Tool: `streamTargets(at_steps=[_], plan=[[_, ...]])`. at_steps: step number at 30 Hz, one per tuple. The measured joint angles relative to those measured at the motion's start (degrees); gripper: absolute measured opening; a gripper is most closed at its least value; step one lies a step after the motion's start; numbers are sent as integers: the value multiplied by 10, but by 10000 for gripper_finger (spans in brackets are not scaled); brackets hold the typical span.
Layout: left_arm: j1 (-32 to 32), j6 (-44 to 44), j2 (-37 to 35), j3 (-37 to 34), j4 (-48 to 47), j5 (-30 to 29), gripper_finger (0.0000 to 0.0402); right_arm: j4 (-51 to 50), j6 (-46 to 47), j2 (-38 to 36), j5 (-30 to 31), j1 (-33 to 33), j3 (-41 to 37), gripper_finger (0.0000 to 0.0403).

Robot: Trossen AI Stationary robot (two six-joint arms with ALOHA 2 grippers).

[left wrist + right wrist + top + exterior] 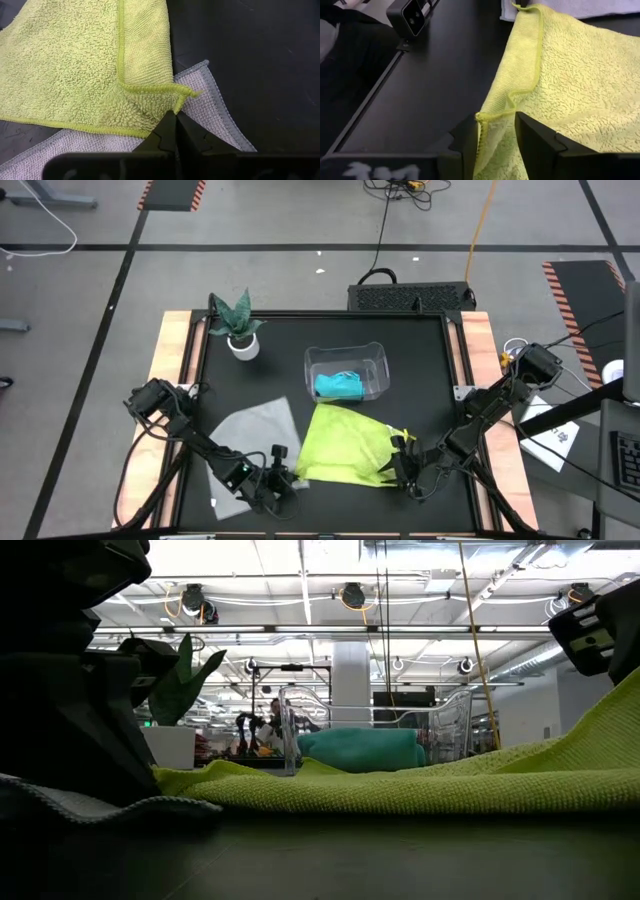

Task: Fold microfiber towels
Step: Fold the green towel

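Teal towel (338, 386) sits bunched in the clear plastic bin (375, 356) mid-table. Yellow-green towel (345, 445) lies at the front, overlapping the grey towel (255, 430). Left gripper (287, 477) pinches its near-left corner, right gripper (398, 465), fingers apart, straddles its right corner.

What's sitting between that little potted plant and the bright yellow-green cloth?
In the high view, only bare black table lies between the potted plant and the yellow-green towel. The clear bin stands off to one side, the grey towel to the other.

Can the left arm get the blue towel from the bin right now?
Probably not yet: the left gripper is shut on the yellow-green towel corner, and that towel lies between it and the clear bin holding the blue towel.
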Motion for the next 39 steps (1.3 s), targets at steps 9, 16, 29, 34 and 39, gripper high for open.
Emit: streamTargets(at_steps=[9,16,29,34,39], plan=[[3,0,0,0,0,-1,10,-2,-31,0,0,10,0,130],[3,-8,0,0,0,0,7,-13,-40,0,0,21,0,130],[4,-14,0,0,1,0,18,-97,68,0,4,20,0,130],[4,-15,0,0,2,0,9,-112,103,0,5,20,0,130],[4,-16,0,0,7,0,9,-120,108,0,32,20,0,130]])
